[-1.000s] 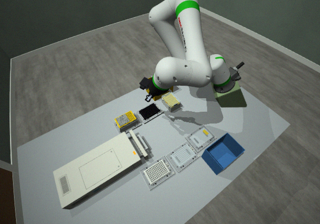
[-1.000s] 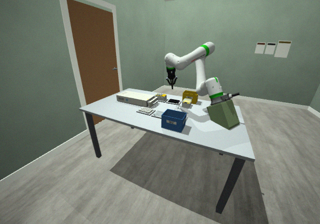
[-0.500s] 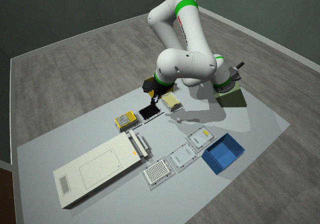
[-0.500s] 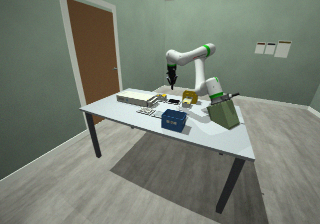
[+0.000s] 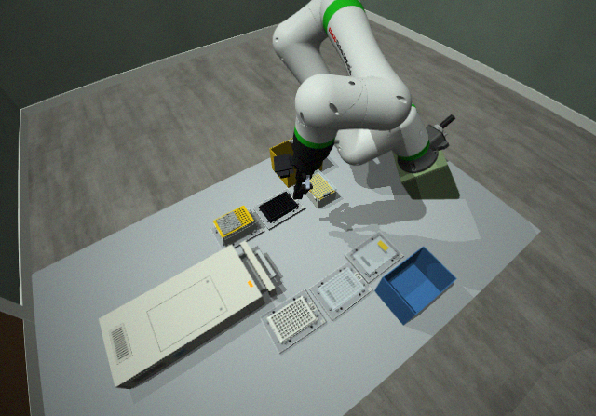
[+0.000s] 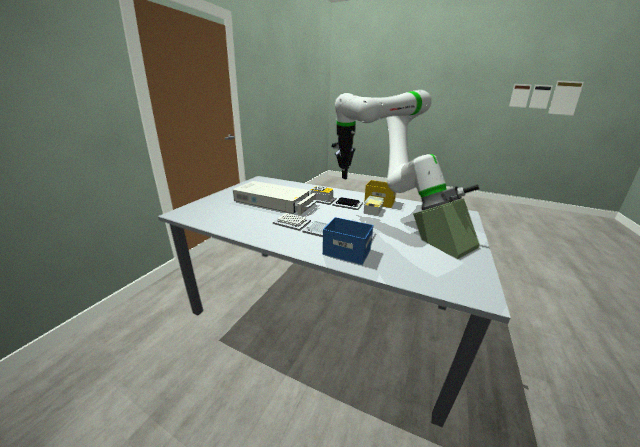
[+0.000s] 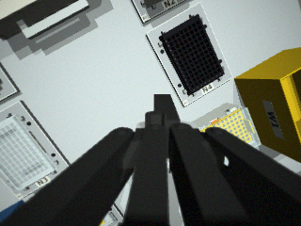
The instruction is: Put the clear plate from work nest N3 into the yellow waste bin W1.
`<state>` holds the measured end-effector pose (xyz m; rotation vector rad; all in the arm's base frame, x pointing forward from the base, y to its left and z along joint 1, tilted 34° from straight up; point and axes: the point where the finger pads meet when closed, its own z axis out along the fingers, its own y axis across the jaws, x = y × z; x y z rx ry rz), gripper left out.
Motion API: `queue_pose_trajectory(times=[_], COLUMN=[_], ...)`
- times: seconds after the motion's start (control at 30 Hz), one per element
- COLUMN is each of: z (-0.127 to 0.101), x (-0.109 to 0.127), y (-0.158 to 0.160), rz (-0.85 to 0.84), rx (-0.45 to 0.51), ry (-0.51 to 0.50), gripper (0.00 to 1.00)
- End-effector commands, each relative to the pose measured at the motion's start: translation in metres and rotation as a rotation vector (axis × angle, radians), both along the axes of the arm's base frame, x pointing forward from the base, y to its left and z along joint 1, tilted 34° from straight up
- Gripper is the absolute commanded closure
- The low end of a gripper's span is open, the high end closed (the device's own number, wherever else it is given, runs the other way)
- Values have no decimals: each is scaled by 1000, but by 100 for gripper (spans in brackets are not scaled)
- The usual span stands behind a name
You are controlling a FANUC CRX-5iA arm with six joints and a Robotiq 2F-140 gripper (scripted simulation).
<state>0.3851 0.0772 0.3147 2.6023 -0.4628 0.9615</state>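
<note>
The claw [image 7: 162,110] hangs well above the surface [image 5: 192,378] with its fingers drawn together to their narrowest, and nothing is between them. It points down, with the arm [image 5: 353,99] bent over the back part of the layout.

Directly beneath and just ahead of the fingertips in the wrist view lies the black plate [image 7: 191,53] in its nest marked N4. To one side of the claw, close by, stands the yellow waste bin W1 [image 7: 273,105], upright and open at the top; nothing of a plate shows in the part of it that can be seen. Between the bin and the claw sits a yellow-topped rack [image 7: 235,126].

On the opposite side, farther from the claw, is the clear plate [image 7: 19,153], seated in the work nest N3 [image 7: 41,181] with the label readable at the nest's edge. Beyond it in the top view lie a white plate [image 5: 291,318], another nest with a yellow tag [image 5: 374,255], the blue bin [image 5: 414,284] and the long cream instrument [image 5: 182,313].

By my reading, nothing of the task proper is done: the plate has not left N3. What remains is the whole of it: spread the fingers, cross over to N3, come down, take the plate, carry it to W1 and release it without tipping the loose bin or disturbing the neighbouring plates.
</note>
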Motion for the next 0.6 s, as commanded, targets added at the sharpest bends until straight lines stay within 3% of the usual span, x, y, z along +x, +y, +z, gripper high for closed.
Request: queue_pose_trajectory(times=[0.0, 0.57], z=[-4, -14], x=[-12, -47], y=[16, 56], rz=[113, 459], rx=[-22, -92], ry=[72, 248], gripper=[90, 90])
